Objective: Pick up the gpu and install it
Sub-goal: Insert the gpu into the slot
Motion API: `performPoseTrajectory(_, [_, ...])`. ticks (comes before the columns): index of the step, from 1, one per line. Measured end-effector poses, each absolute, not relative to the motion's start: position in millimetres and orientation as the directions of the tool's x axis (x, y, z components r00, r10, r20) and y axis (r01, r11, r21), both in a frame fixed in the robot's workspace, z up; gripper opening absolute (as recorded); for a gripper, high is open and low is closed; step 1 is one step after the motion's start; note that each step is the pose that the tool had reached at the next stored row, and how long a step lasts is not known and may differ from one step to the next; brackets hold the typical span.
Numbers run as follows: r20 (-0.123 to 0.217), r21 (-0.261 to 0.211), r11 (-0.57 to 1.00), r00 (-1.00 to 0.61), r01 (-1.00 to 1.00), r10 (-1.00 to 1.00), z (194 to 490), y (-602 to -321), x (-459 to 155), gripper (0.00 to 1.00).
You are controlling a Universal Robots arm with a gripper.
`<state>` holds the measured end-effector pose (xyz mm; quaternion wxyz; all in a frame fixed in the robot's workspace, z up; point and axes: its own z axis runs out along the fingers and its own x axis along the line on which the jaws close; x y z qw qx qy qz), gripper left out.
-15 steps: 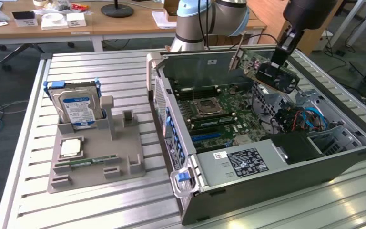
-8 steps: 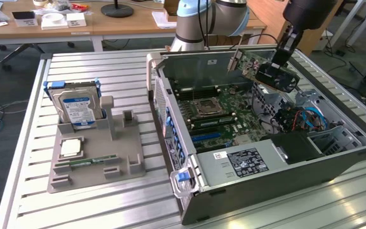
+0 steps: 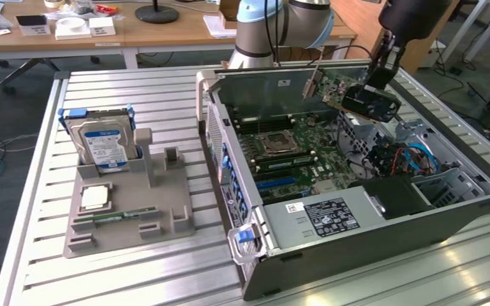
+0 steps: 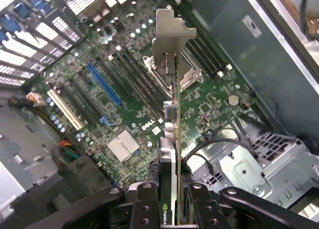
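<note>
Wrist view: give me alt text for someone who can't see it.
The end effector grips the gpu edge-on, its silvery bracket at the far end, held over the green motherboard inside the open computer case.

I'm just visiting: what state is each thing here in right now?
claw: shut on the gpu.
gpu: held in the air over the motherboard, not seated in a slot.
computer case: lying on its side, side panel off.
blue slot: empty.
hard drive: standing upright in the grey holder.
memory stick: standing on its long edge in the grey holder.
</note>
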<state>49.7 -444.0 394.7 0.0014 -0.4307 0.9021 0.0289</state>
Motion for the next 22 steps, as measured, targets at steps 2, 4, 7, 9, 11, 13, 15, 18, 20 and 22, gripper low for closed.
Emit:
performPoseTrajectory(2, [-0.027, 0.051, 0.603, -0.605, -0.796, -0.796, 394.6, -443.9, 49.7, 0.27])
performPoseTrajectory(4, [-0.027, 0.051, 0.577, -0.579, -0.815, -0.815, 394.6, -443.9, 49.7, 0.27])
performPoseTrajectory(7, [-0.028, 0.051, 0.542, -0.543, -0.839, -0.839, 394.6, -443.9, 49.6, 0.27])
performPoseTrajectory(9, [-0.027, 0.051, 0.538, -0.540, -0.841, -0.841, 394.6, -443.9, 49.6, 0.27])
performPoseTrajectory(11, [-0.027, 0.051, 0.538, -0.540, -0.841, -0.841, 394.6, -443.9, 49.6, 0.27])
performPoseTrajectory(13, [-0.027, 0.051, 0.538, -0.540, -0.841, -0.841, 394.6, -443.9, 49.6, 0.27])
performPoseTrajectory(15, [-0.027, 0.051, 0.538, -0.540, -0.841, -0.841, 394.6, -443.9, 49.6, 0.27])
performPoseTrajectory(18, [-0.028, 0.051, 0.538, -0.540, -0.841, -0.841, 394.6, -443.9, 49.6, 0.27])
performPoseTrajectory(20, [-0.028, 0.051, 0.535, -0.537, -0.843, -0.843, 394.6, -443.9, 49.6, 0.27])
performPoseTrajectory(22, [-0.028, 0.051, 0.522, -0.524, -0.851, -0.851, 394.5, -443.9, 49.6, 0.27])
